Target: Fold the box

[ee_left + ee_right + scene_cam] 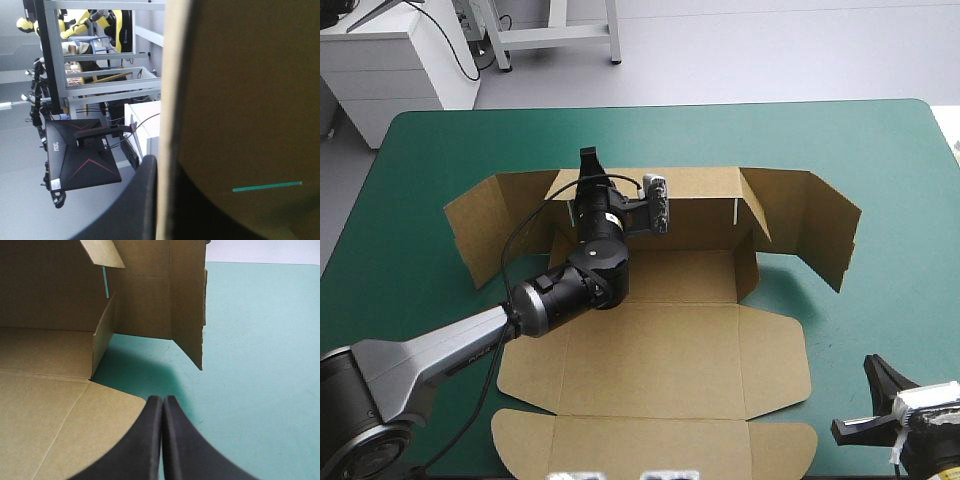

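The brown box [660, 350] lies mid-table with its lid flat toward the near edge. Its back wall [700, 205] is raised and its side flaps [810, 225] stand splayed outward. My left gripper [588, 160] reaches across the box floor to the top edge of the back wall. In the left wrist view the wall's pale edge [170, 100] runs between the black fingers [135, 205], so the gripper [167, 170] is shut on the box. My right gripper [876, 372] sits by the near right corner, off the board. Its fingers meet, shut and empty [163, 400], just past the lid's corner [50, 430].
Teal-green cover [260, 365] stretches between the box's right flap [187, 305] and the table's right edge. A white cabinet [380, 70] stands beyond the far left corner of the table.
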